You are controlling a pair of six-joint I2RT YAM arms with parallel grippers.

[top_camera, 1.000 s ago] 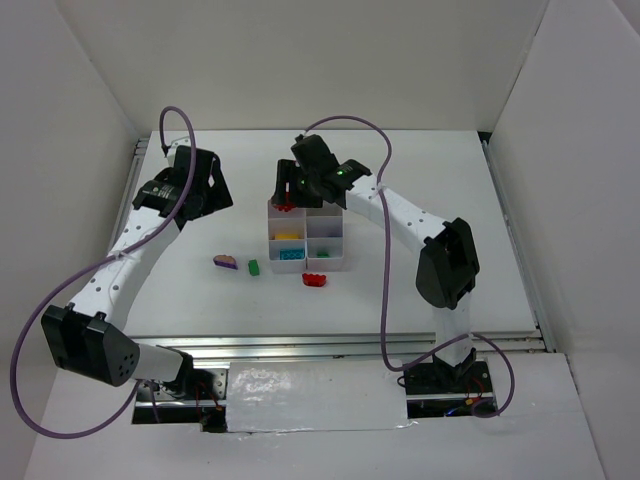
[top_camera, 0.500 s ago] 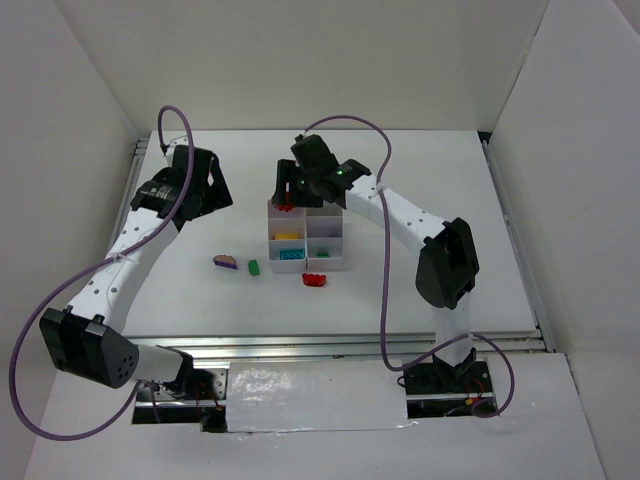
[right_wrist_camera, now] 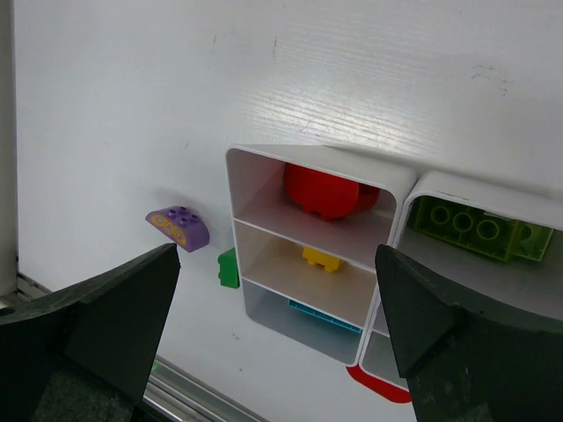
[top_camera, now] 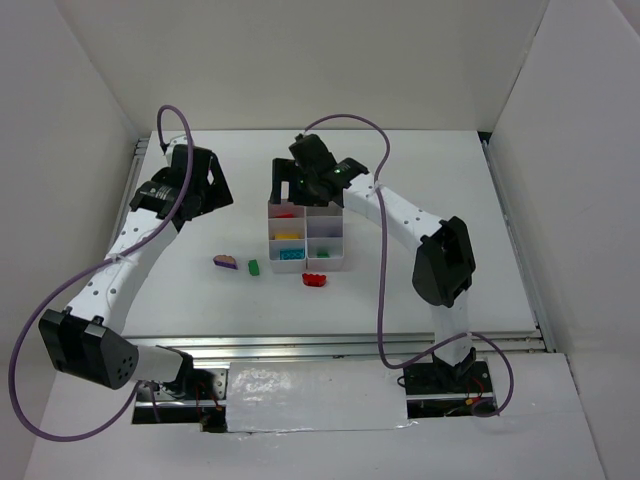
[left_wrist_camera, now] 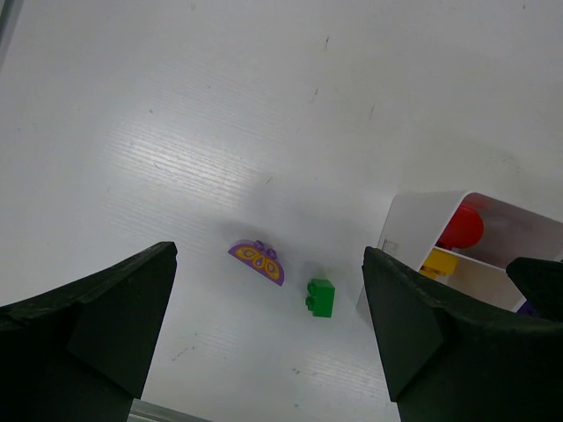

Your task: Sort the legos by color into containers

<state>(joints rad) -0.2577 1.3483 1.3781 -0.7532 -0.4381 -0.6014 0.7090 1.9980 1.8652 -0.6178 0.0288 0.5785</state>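
Okay, the containers sit mid-table, and from the right wrist camera I can read the left column cleanly: a red lego in the far cell, a yellow lego in the middle one, a teal lego in the near one. The far cell of the right column holds a lime-green brick lying flat, hollow underside up. I see a lilac tint in the middle right cell on the overhead, too small for me to call. Three pieces are loose on the table: a red brick right at the near wall of the block, touching or not I can't tell; a green brick off the block's near-left corner; and a purple half-round brick just beside that green one, further left. The right gripper hangs over the far-left cell, fingers spread wide with nothing between them. The left gripper is up over the left side of the table, well apart from the block, also spread wide and carrying nothing, its camera looking down on the purple and green pieces
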